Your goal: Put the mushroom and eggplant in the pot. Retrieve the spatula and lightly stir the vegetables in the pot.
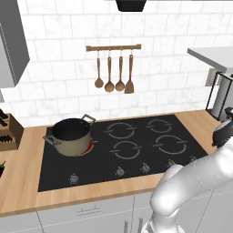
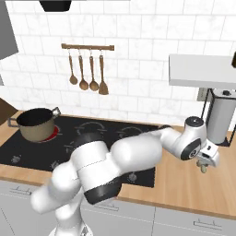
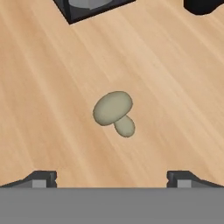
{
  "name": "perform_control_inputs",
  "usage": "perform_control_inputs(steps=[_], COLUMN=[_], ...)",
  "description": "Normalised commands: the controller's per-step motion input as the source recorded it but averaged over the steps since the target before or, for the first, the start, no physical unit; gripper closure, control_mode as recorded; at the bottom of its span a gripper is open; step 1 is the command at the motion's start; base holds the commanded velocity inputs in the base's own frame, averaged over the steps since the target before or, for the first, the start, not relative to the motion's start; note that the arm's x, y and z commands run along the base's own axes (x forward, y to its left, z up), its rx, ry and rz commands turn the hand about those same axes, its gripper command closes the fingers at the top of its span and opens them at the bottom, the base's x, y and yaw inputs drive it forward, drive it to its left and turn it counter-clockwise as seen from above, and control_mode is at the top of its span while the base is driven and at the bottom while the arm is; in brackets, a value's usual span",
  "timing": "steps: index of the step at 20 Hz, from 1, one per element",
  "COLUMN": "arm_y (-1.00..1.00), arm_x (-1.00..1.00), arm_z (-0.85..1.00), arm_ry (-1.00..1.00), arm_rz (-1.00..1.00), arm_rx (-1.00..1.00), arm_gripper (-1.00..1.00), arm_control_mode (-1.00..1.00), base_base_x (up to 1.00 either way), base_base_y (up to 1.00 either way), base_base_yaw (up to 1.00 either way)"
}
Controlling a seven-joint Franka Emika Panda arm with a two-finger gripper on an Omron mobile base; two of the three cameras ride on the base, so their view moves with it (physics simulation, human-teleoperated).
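A small beige mushroom (image 3: 114, 111) lies on the wooden counter, straight ahead of my gripper (image 3: 112, 176), whose fingertips (image 3: 43, 177) stand wide apart and open with nothing between them. From the right base view the gripper (image 2: 204, 162) hovers just over the mushroom (image 2: 203, 169), to the right of the cooktop. The beige pot (image 1: 70, 135) with its dark interior stands on the back-left burner, which glows red, and it is also in the right base view (image 2: 36, 123). A dark sliver of the eggplant (image 1: 1, 169) shows at the counter's far left edge. The spatula hangs from the wall rail.
The black cooktop (image 1: 123, 145) covers the middle of the counter. Wooden utensils hang from a wall rail (image 1: 113, 47). A knife block (image 1: 7, 129) stands at the left. A paper-towel stand (image 2: 220, 117) sits under a grey shelf (image 2: 203, 69), close behind the gripper.
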Motion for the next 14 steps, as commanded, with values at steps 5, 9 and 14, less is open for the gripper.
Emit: perform_control_inputs(steps=[5,9,14], arm_y=[-0.10,0.00,-0.09], arm_x=[0.05,0.09,0.07], arm_z=[-0.31,-0.43,-0.31], arm_ry=[0.02,0.05,0.00], arm_rz=[0.00,0.00,0.00], arm_rx=[0.00,0.00,0.00], arm_gripper=[-1.00,-1.00,-1.00], arm_control_mode=[-1.00,-1.00,-1.00], base_base_x=[0.00,0.00,0.00], base_base_y=[0.00,0.00,0.00], base_base_yaw=[0.00,0.00,0.00])
